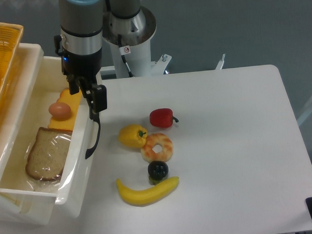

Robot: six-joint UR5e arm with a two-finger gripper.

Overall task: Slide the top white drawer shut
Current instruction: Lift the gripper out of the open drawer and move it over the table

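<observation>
Since the top white drawer point(39, 168) stands pulled out at the left of the tabletop point(224, 145), it should slide lightly; pushing its black handle point(93, 138) seems best. Whether the pincer point(91, 96) is open, I cannot tell.

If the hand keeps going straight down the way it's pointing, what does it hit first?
Most likely the curved black handle on the top white drawer, directly under the hand. Depth is unclear from this single view; it might already touch.

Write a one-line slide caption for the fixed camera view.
UR5e gripper at the black handle of the open top white drawer, which holds bread, egg and cheese.
</observation>
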